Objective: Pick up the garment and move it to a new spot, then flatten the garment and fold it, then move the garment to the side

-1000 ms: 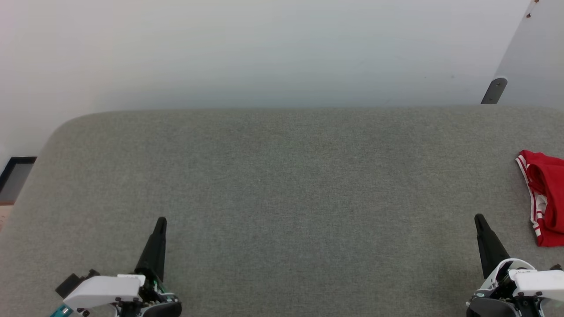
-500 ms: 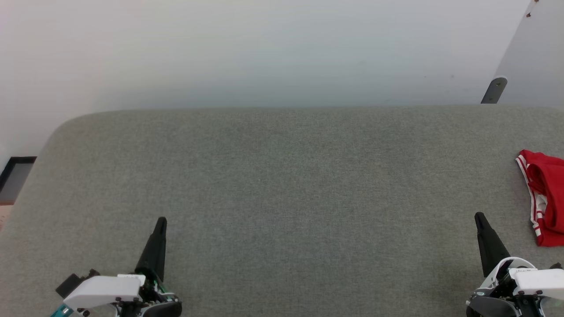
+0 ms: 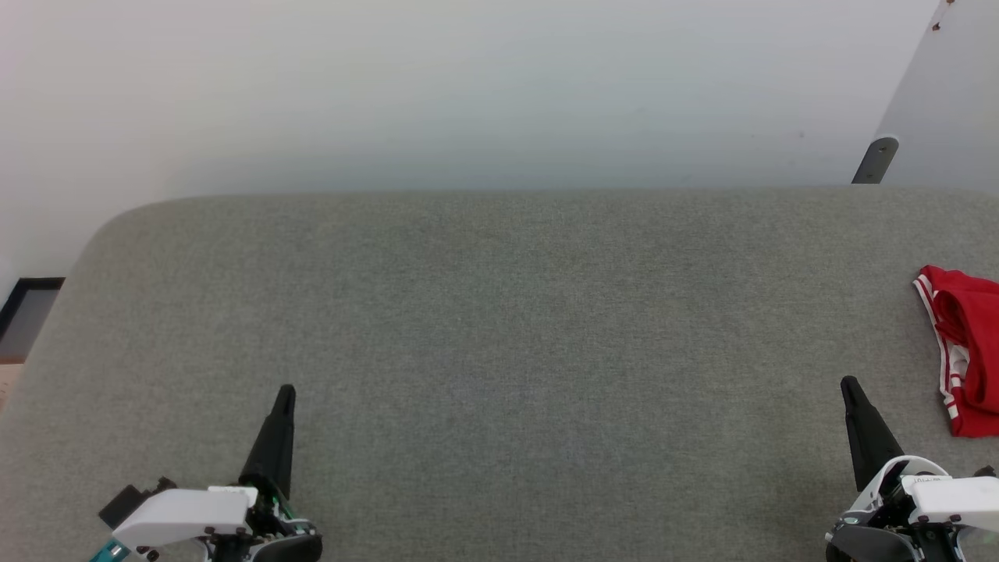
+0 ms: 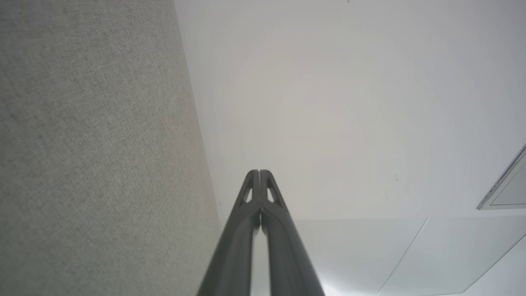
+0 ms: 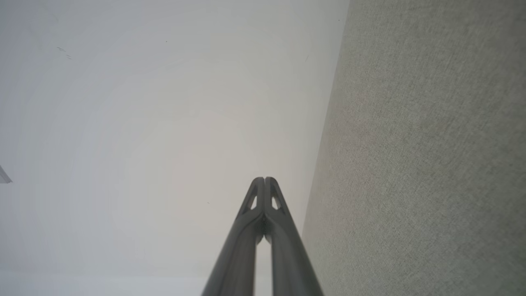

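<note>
At the right edge of the head view a folded red cloth with red-and-white striped trim lies on the grey fabric surface. The frame cuts it off and no print shows, so I cannot tell whether it is the garment. My right gripper is shut and empty, a short way left of and nearer than the cloth. Far off at the lower left, my left gripper is also shut and empty. The wrist views show the left gripper and right gripper with fingers pressed together.
The surface has a rounded far-left corner and ends at a pale wall. A grey bracket stands at the back right. A dark framed panel sits off the left edge.
</note>
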